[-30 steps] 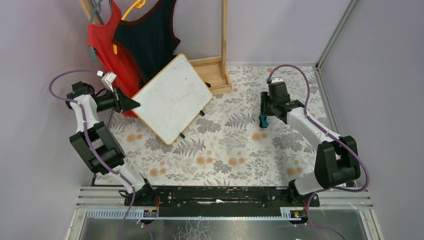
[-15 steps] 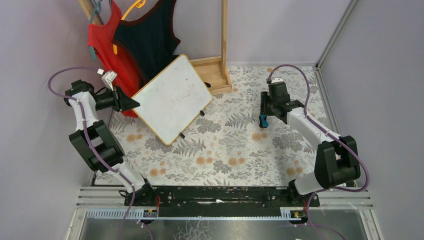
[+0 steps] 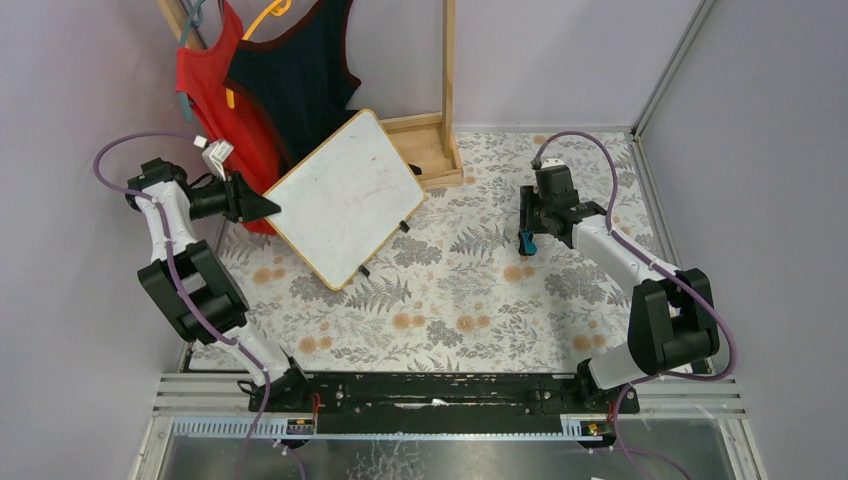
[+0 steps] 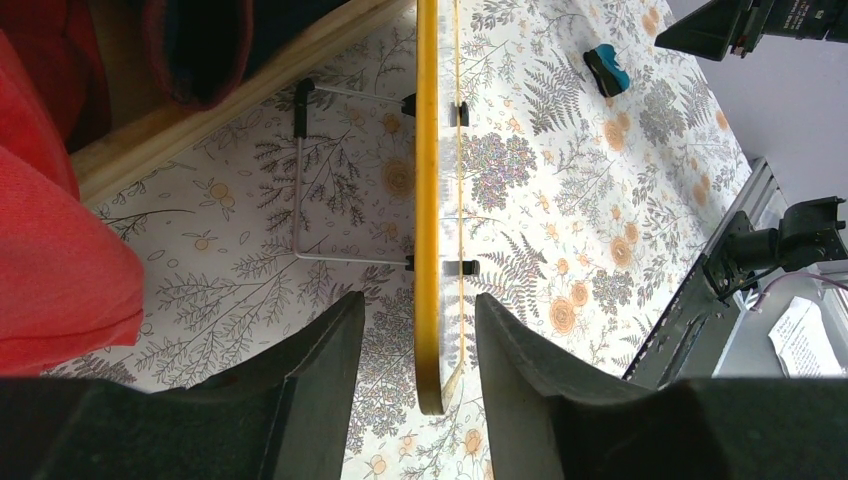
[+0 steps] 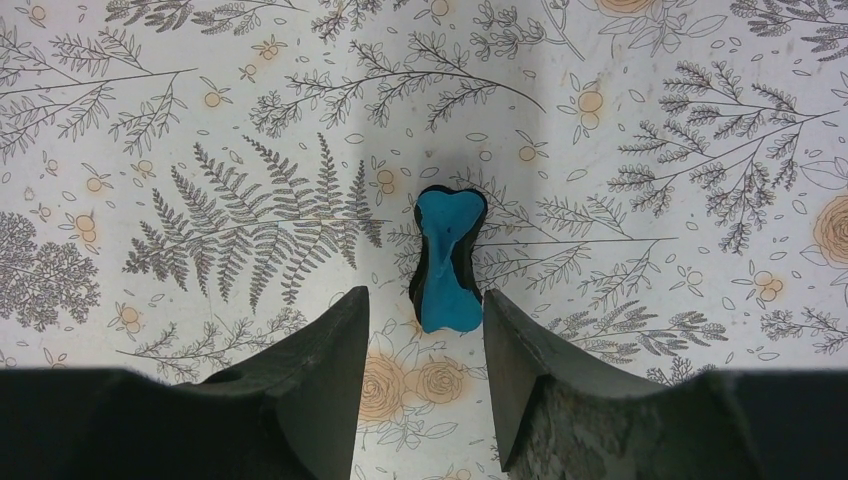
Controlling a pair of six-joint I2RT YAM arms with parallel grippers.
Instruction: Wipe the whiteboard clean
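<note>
The whiteboard point(image 3: 345, 198) stands tilted on the floral cloth at the back left, its wooden frame turned like a diamond, with only a faint reddish smudge on its face. In the left wrist view its yellow edge point(image 4: 428, 200) runs straight between the fingers. My left gripper point(image 3: 272, 207) point(image 4: 418, 297) is open around the board's left corner, with a gap on each side. My right gripper point(image 3: 525, 238) point(image 5: 424, 292) is open about a hand's width above the cloth. The small blue eraser point(image 5: 447, 262) point(image 3: 527, 244) lies right in front of its fingertips, untouched.
A red garment point(image 3: 210, 90) and a black one point(image 3: 300, 70) hang on a wooden rack whose base point(image 3: 432, 145) sits right behind the board. The board's wire stand point(image 4: 300, 180) rests on the cloth behind it. Purple walls close in left and right.
My left jaws have opened off the board's corner and the arm has barely moved. The board settled a little. The right arm has not moved.
</note>
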